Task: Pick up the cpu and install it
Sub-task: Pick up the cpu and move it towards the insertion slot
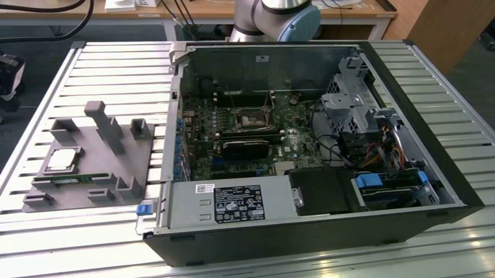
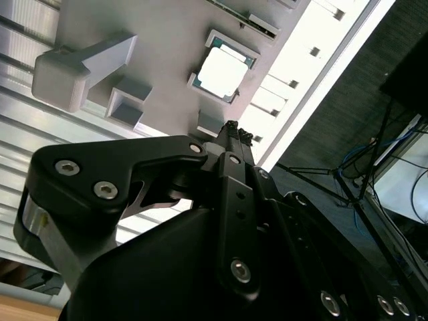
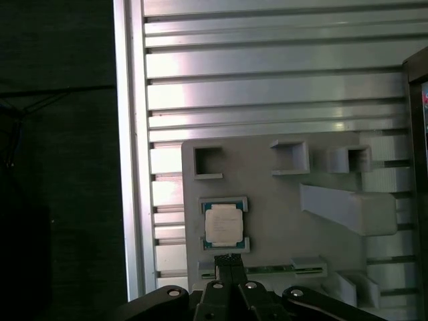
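Exterior view gives us a slatted tabletop carrying a grey holder beside the computer case; our pincer, closed and empty, sits clear of the cpu near the tabletop's edge.

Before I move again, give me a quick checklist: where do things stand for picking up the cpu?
1. The cpu lies flat in the grey holder: ok.
2. The tool is empty: ok.
3. The tool is open for a grasp: not ok, it is shut.
4. The tool is centred over the cpu: cannot tell.
5. The computer case has its side open: ok.
6. The socket is empty and unlatched: cannot tell.
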